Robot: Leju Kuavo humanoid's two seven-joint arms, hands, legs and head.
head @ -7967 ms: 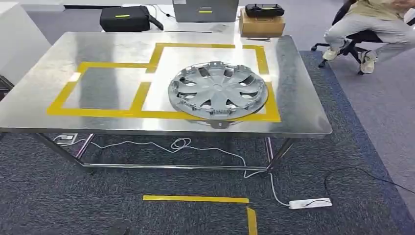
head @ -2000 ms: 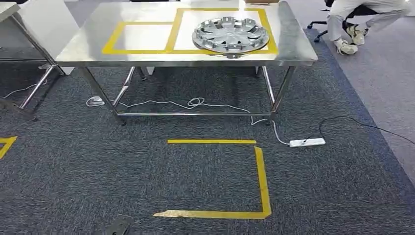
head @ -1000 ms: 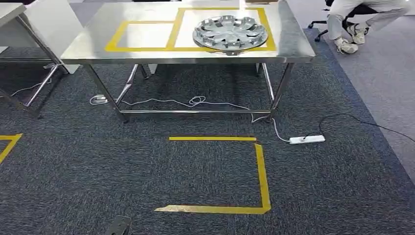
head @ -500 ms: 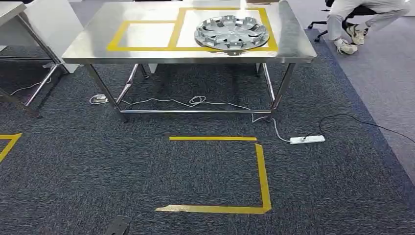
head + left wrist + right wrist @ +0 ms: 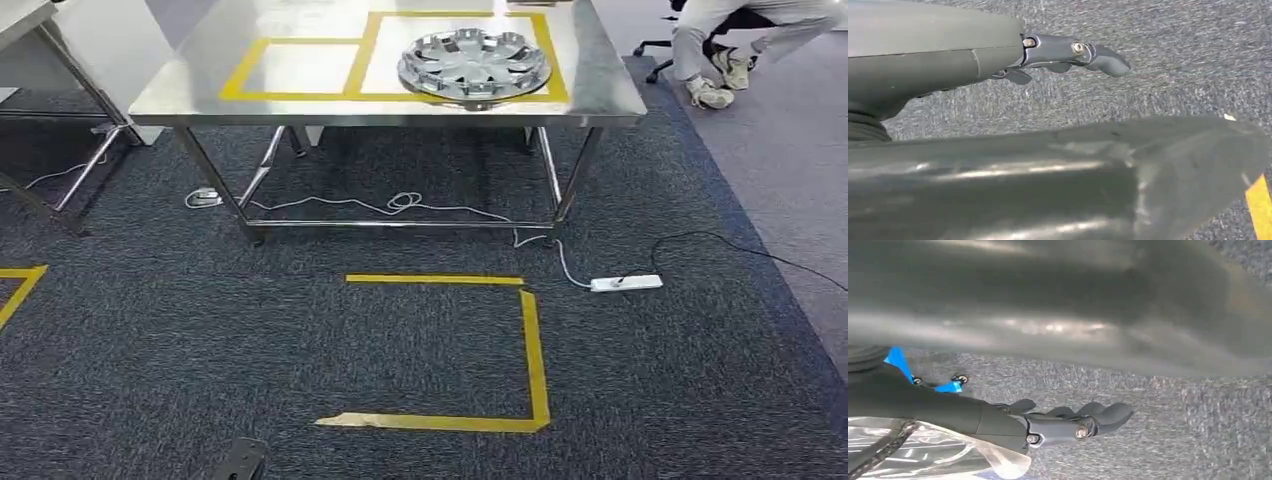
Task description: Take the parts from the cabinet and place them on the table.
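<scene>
A silver wheel cover (image 5: 474,66) lies flat on the steel table (image 5: 600,95), inside the larger of two yellow taped rectangles. The smaller taped rectangle (image 5: 290,68) to its left holds nothing. The table stands well ahead of me across dark carpet. My left hand (image 5: 1063,52) hangs over the carpet in the left wrist view, its fingers stretched out and holding nothing. In the right wrist view my right hand (image 5: 1068,422) also hangs above the carpet, its fingers extended and empty.
Yellow tape (image 5: 535,350) marks part of a square on the carpet before the table. A white power strip (image 5: 626,283) and its cables (image 5: 400,205) lie under and beside the table. A person sits on a chair (image 5: 740,30) at the far right. Another table's legs (image 5: 60,170) stand at the left.
The camera has backed away from the table, so the table sits higher and smaller and more carpet shows. The wheel cover stays in its taped rectangle.
</scene>
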